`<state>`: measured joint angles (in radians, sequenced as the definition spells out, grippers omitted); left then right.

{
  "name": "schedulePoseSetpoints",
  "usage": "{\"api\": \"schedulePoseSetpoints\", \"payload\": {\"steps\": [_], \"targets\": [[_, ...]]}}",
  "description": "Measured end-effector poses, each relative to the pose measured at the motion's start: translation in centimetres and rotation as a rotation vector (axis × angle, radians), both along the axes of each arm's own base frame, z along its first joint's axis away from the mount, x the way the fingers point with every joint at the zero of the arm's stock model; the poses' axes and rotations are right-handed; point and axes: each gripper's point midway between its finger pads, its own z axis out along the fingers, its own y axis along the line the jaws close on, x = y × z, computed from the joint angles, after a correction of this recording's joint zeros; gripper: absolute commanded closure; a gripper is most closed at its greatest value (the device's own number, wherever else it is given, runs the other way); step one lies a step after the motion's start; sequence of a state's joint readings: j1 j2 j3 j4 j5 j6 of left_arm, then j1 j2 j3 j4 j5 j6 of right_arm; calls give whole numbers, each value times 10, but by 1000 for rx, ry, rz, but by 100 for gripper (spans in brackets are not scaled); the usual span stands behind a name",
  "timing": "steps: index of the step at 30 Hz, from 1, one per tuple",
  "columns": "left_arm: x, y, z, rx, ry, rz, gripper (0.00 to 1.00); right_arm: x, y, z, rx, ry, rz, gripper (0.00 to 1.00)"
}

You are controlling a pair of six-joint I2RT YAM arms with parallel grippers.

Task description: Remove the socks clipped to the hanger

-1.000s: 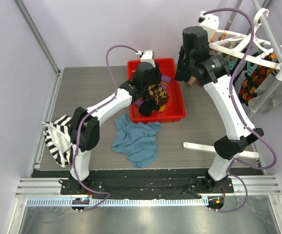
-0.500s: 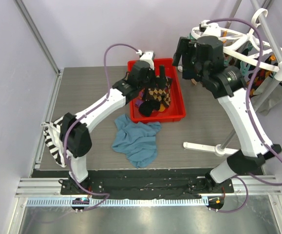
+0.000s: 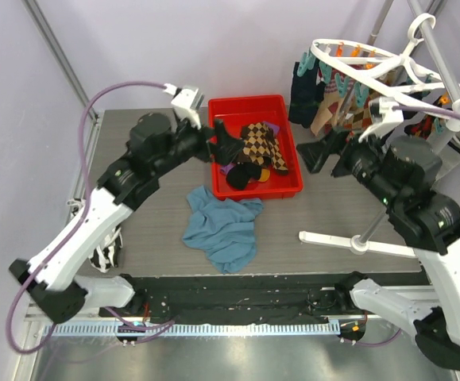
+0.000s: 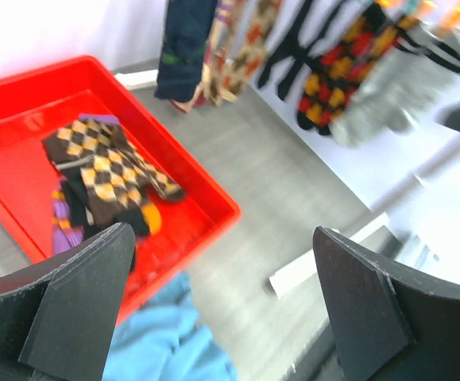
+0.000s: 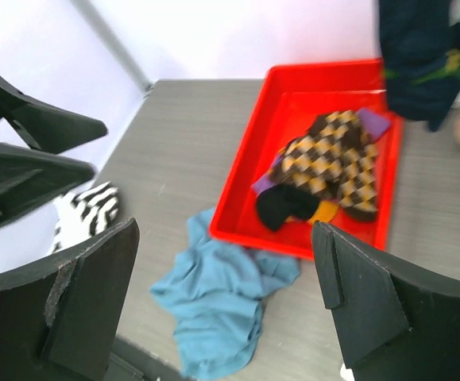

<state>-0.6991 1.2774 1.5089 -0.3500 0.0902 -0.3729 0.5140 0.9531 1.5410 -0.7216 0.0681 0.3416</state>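
The white oval hanger [image 3: 355, 57] hangs at the back right with several socks clipped under it: a dark one [image 3: 301, 89] [image 4: 182, 48] [image 5: 424, 55] and red-yellow argyle ones [image 4: 333, 79]. More socks, brown argyle [image 3: 261, 147] [image 4: 106, 167] [image 5: 333, 159] and black, lie loose in the red tray [image 3: 293, 184]. My left gripper [image 3: 228, 143] [image 4: 226, 309] hovers open at the tray's left edge, empty. My right gripper [image 3: 326, 155] [image 5: 226, 302] is open and empty, below and in front of the hanger, right of the tray.
A blue cloth [image 3: 226, 230] [image 5: 214, 317] lies crumpled in front of the tray. A black-and-white striped cloth [image 3: 109, 255] [image 5: 86, 210] sits at the table's left edge, partly behind my left arm. The hanger stand's white foot [image 3: 357, 242] [image 4: 309, 266] crosses the table on the right.
Both grippers have opened. The left one let the argyle sock fall into the tray and drew back left. The right arm pulled away from the hanger, toward the front.
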Motion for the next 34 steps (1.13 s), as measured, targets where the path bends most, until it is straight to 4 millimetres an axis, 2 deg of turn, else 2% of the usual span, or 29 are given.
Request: {"api": "schedulePoseSetpoints", "payload": {"steps": [3,7,12,18,26,34], "targets": [[-33,18,2,-12,-23,-44,0,-14,6,-16,30,17,59,0],[-67,40,-4,-30,-38,-72,0,-23,14,-45,52,64,108,0],[-92,60,-9,-67,-49,-70,0,-30,20,-71,81,104,144,0],[-96,66,-11,-82,-50,-58,0,-34,24,-65,118,83,172,0],[-90,60,-19,-71,-15,-56,0,-36,26,-57,138,61,188,1],[-89,60,-20,-70,-14,-53,0,-38,27,-52,145,49,195,0]]}}
